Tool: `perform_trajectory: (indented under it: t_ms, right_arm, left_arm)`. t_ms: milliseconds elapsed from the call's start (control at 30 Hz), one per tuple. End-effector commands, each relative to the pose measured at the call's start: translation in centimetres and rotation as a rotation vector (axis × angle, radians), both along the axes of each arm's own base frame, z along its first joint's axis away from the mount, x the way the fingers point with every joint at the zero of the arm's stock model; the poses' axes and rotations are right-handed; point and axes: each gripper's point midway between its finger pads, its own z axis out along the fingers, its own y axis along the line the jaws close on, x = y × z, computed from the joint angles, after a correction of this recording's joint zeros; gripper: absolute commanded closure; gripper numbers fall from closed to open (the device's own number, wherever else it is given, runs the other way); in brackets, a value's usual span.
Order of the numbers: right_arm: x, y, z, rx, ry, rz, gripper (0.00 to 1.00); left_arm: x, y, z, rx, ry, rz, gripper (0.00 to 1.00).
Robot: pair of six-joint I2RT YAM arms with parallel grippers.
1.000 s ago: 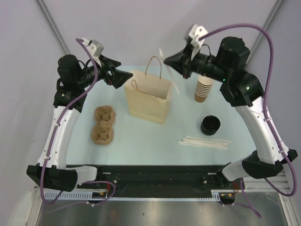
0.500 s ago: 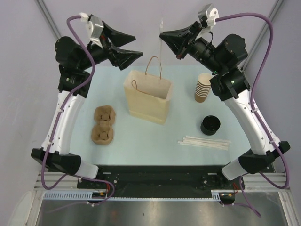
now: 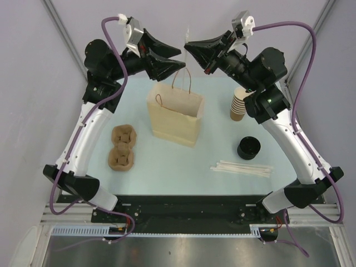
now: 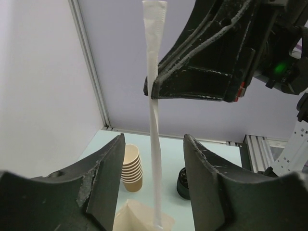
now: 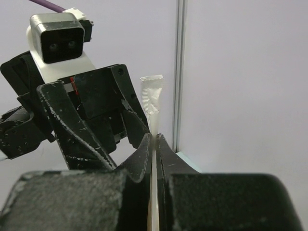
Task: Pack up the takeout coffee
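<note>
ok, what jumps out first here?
Both arms reach up high and nearly touch. The right gripper pinches a white paper-wrapped straw upright, and the left gripper has its open jaws on either side of it. Beneath them, at the centre of the top view, stands the brown paper bag.

Top camera: I can't see into the paper bag [image 3: 175,119], its own walls block the inside. Above the bag, the wrapped straw [image 3: 188,39] is only a faint sliver. On the right wrist feed, the right end effector [image 5: 154,139] partly hides the wrapped straw below its tip. On the left wrist feed, the paper bag runs off the bottom edge. Beyond it, the black lid stack [image 4: 181,185] sits half behind a finger [image 4: 202,168] of the left end effector [image 4: 154,144].
</note>
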Motion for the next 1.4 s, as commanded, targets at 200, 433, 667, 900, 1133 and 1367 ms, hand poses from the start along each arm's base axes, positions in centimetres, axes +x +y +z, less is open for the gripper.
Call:
perform_trajectory:
  t_ms: [200,433,667,900,1133,1367]
  right_arm:
    - [-1.7,-0.9,2.1,0.056,-0.06,-0.003,1.0]
    - [-1.1,-1.1,1.4,0.046,-0.031,-0.026,0.93]
    - [-1.1,-2.7,0.7,-0.015,-0.055,-0.114,0.17]
    - [0.9,-5.8,-1.5,-0.107,-0.037,-0.238,0.0]
    - [2.9,-8.1,-5.3,-0.182,0.023,-0.317,0.0]
    - [3.0,-8.4,-6.0,-0.193,0.061,-0.314,0.0]
  left_arm:
    - [0.5,-1.2,1.6,-0.017,-0.002,-0.007,0.61]
    - [0.6,-1.4,0.4,0.034,0.007,-0.021,0.95]
    - [3.6,-0.9,-3.3,0.159,-0.001,0.04,1.0]
    - [5.8,-0.5,-7.8,0.29,-0.021,0.056,0.98]
    - [6.3,-0.6,-12.0,0.375,-0.015,-0.026,0.97]
    - [7.4,-0.2,-15.1,0.442,-0.046,-0.056,0.95]
